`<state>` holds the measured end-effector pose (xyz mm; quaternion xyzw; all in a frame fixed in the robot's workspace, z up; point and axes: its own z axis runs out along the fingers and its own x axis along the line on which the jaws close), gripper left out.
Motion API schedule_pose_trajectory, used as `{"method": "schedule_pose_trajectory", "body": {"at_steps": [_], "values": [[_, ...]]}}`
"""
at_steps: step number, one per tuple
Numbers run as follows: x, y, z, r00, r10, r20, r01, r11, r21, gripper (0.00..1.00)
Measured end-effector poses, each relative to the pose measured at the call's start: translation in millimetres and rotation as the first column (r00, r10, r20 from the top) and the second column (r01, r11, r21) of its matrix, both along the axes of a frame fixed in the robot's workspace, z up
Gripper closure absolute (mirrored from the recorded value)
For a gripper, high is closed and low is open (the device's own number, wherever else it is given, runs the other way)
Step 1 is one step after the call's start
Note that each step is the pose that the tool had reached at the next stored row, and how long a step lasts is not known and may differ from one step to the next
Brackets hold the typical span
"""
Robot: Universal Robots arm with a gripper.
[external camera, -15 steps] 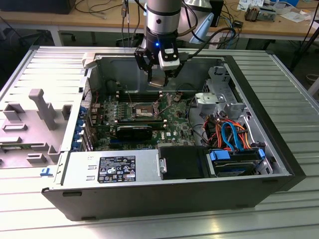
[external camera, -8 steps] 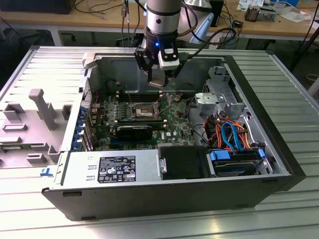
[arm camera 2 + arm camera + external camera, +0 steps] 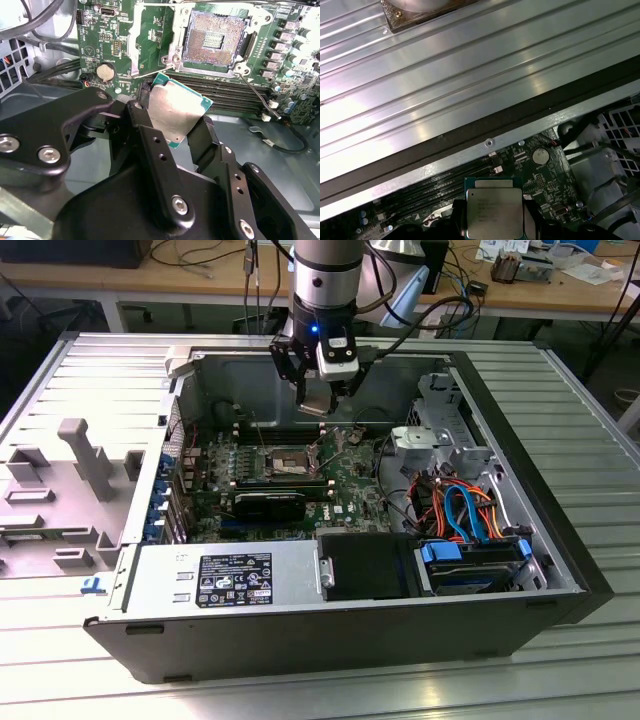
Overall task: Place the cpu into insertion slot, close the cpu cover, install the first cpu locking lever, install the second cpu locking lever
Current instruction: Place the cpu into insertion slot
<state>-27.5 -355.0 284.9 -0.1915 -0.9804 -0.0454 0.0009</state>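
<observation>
The gripper (image 3: 170,124) pinches the cpu (image 3: 176,107) by two opposite edges, holding it tilted above the motherboard (image 3: 120,35). The insertion slot (image 3: 216,39) lies uncovered just beyond its fingertips. The chip looks light, stiff and slick, its underside probably fragile, so gripping the edges suits it.

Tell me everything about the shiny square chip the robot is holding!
The cpu is a thin, flat square with a dull silvery metal top and a green edge around it. The gripper pinches it by two opposite sides, holding it in the air above the green board. It is apart from the insertion slot, which lies open and empty.
</observation>
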Motion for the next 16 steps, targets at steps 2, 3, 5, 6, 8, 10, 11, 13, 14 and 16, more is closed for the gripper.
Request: {"method": "schedule_pose_trajectory", "body": {"at_steps": [2,3,5,6,8,10,11,13,14,16], "values": [[0.0,0.1,-0.1,1.0000,-0.002,0.0001,0.002,1.0000,-0.0035,0.46],[0.0,0.1,-0.1,1.0000,-0.003,0.0000,0.003,1.0000,-0.0068,0.46],[0.0,0.1,-0.2,1.0000,-0.005,0.0001,0.005,0.9996,-0.0266,0.46],[0.0,0.1,-0.3,1.0000,-0.005,0.0002,0.005,0.9992,-0.0385,0.46],[0.1,0.0,-0.3,1.0000,-0.006,0.0003,0.006,0.9989,-0.0476,0.46],[0.0,0.0,-0.3,1.0000,-0.009,0.0002,0.009,0.9988,-0.0491,0.46],[0.0,0.0,-0.4,0.9999,-0.011,0.0002,0.011,0.9987,-0.0491,0.46],[0.0,0.0,-0.4,0.9999,-0.014,0.0002,0.014,0.9987,-0.0491,0.46],[0.0,0.0,-0.5,0.9999,-0.016,0.0002,0.016,0.9987,-0.0493,0.46],[0.0,0.0,-0.6,0.9998,-0.019,0.0002,0.019,0.9985,-0.0503,0.46]]}}
